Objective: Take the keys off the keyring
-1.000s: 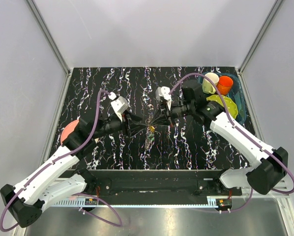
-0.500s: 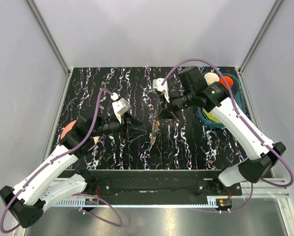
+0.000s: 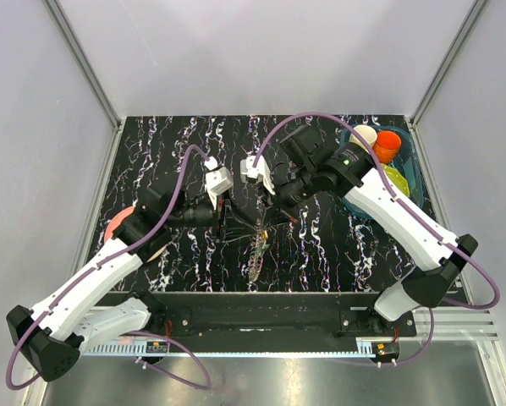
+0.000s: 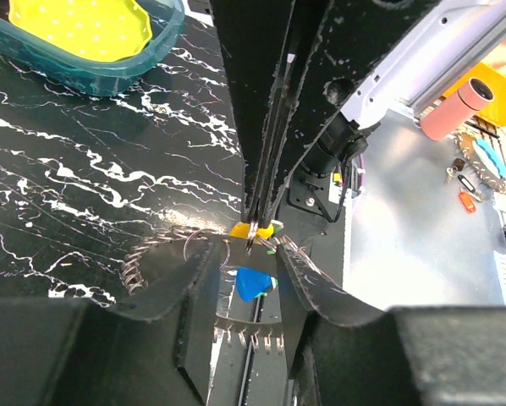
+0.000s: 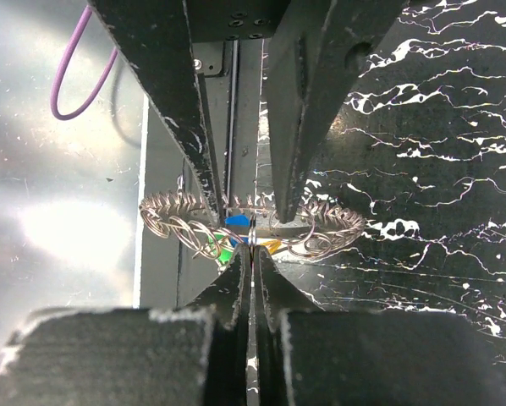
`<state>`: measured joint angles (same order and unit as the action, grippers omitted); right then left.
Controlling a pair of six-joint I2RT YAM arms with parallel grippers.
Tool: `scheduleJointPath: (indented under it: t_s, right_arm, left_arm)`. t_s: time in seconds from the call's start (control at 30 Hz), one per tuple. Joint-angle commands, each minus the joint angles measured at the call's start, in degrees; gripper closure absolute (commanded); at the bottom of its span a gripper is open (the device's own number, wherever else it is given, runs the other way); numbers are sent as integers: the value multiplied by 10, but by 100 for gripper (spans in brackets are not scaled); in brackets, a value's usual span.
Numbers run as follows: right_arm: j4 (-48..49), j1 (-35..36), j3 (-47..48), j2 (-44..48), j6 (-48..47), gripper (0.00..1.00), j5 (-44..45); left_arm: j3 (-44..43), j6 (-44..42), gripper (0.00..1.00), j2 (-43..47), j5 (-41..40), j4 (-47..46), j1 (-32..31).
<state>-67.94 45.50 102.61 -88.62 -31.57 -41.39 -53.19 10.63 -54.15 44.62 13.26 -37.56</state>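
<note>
The keyring (image 3: 255, 249) is a silver toothed ring held in the air over the table's front middle. My left gripper (image 3: 236, 227) is closing on it; in the left wrist view the gripper (image 4: 246, 254) has the ring's toothed arc (image 4: 244, 328) between its fingers. A blue key (image 4: 255, 282) and a yellow key (image 4: 251, 229) hang inside. My right gripper (image 3: 270, 218) faces it, shut (image 5: 251, 247) on a thin wire loop at the keys. The right wrist view shows the ring (image 5: 321, 222) edge-on, with blue (image 5: 236, 221), green (image 5: 222, 252) and yellow (image 5: 270, 246) keys.
A teal tray (image 3: 412, 173) at the back right holds a yellow-green dotted plate (image 3: 395, 179), an orange cup (image 3: 387, 145) and a cream cup (image 3: 363, 135). A pink disc (image 3: 118, 227) lies under the left arm. The table's front edge and metal rail run just below the ring.
My right arm has turned its gripper and its wrist has moved left. My left gripper has shifted right and forward. The ring now hangs lower between them.
</note>
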Motion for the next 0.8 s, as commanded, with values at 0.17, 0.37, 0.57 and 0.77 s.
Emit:
scheduleJointPath:
  t_s: [0.17, 0.37, 0.57, 0.77]
  right_arm:
    - [2, 11, 30, -1, 5, 100, -10]
    - [6, 12, 23, 6, -2, 100, -7]
    - [6, 11, 19, 10, -9, 100, -8]
    - [11, 12, 15, 10, -11, 100, -14]
  left_arm:
    - [-2, 20, 68, 0, 50, -63, 3]
    - [-5, 18, 74, -22, 70, -68, 3]
    - [-3, 16, 79, -25, 75, -75, 2]
    - [2, 16, 89, -27, 91, -89, 3]
